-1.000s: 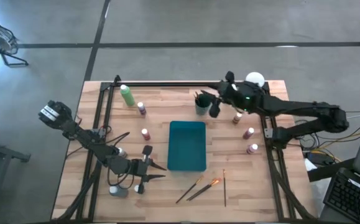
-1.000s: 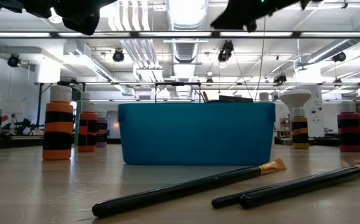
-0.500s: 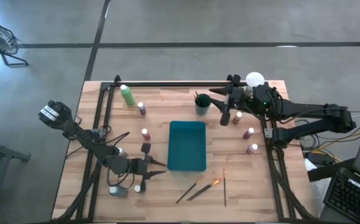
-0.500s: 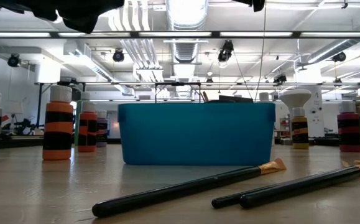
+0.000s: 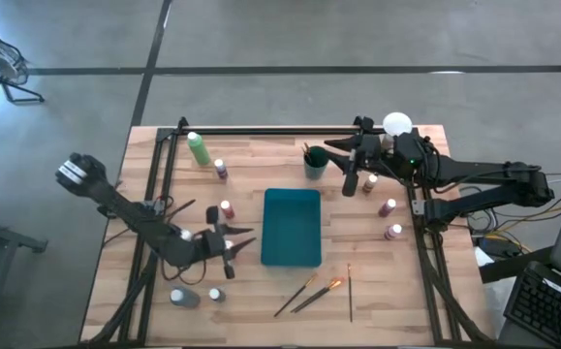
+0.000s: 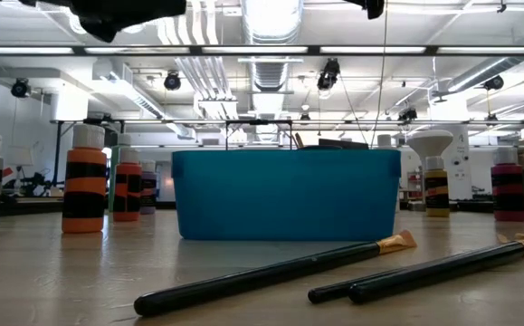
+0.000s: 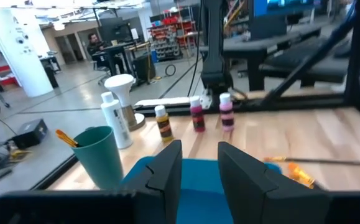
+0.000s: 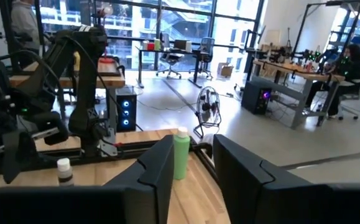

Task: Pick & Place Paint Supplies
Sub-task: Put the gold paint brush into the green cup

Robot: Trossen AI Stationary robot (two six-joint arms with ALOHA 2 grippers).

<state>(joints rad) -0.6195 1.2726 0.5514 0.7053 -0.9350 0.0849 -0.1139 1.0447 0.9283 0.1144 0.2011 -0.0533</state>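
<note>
Small white-capped paint bottles stand upright around the teal tray (image 5: 292,227): some left of it (image 5: 226,208) (image 5: 215,293), some right of it (image 5: 389,206). The tall light-green bottle (image 5: 198,148) stands at the far left. Four brushes (image 5: 319,291) lie flat near the front edge. A green cup (image 5: 314,163) holding a brush stands behind the tray. My left gripper (image 5: 246,242) hovers left of the tray, open and empty, pointing level at it (image 7: 198,180). My right gripper (image 5: 336,160) hangs just right of the cup, open and empty.
A white-domed object on a stand (image 5: 397,124) sits at the far right corner. Black frame rails (image 5: 261,131) run along the far and side edges. In the low view the tray's wall (image 6: 286,195) rises behind three brushes (image 6: 271,272).
My left gripper has risen and gone toward the far edge, away from the two bottles at the front left, swinging round toward the tray. My right gripper has risen a little beside the cup, then stopped.
</note>
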